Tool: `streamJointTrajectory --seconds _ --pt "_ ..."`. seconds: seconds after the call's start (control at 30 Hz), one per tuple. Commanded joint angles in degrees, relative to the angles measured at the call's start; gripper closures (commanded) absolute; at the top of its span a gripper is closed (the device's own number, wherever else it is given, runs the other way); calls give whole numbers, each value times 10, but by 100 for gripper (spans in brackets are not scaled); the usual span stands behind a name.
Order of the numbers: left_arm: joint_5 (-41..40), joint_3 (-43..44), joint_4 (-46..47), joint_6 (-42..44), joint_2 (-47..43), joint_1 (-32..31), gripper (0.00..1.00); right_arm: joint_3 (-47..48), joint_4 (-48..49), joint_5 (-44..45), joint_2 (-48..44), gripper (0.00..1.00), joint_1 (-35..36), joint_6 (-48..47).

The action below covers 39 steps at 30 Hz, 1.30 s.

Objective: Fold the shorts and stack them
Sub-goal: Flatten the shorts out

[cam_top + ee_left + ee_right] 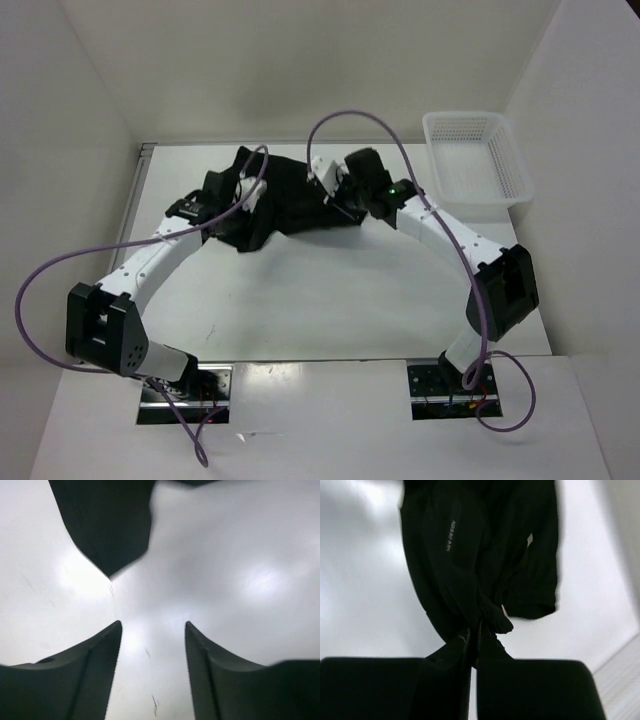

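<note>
The shorts (290, 195): one black pair, bunched on the table's (330, 290) far side.
My left end effector (153, 625): fingers apart, holding nothing.
My right end effector (476, 630): pinching the shorts.
White basket (520, 165): one, far right.

**Item 1:** printed mark (451, 535), on the shorts (480, 565). It is one short line of small pale letters on black cloth. The line runs lengthwise along a fold, near the left edge of the garment as the right wrist view shows it. The letters are too small and blurred to read, so no brand, word, number or size can be made out.

**Item 2:** overhead view, with the shorts bunched near the far edge of the table (330, 290). The mark cannot be made out on the cloth from there.

**Legible text, labels, numbers or signs, all views:** none.
</note>
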Motion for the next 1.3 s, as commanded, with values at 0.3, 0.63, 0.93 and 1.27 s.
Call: streamJointTrajectory --seconds 0.3,0.63,0.93,1.27 --pt "32 15 84 -2 67 50 44 -227 -19 -15 -103 100 -10 -95" --pt "37 135 91 -2 287 50 47 -250 -3 -10 -97 100 -10 -113" --pt "95 176 66 -2 345 71 60 -250 -3 -15 -81 100 -10 -107" --pt "103 143 46 -2 345 65 64 -245 2 -9 -81 100 -10 -107"
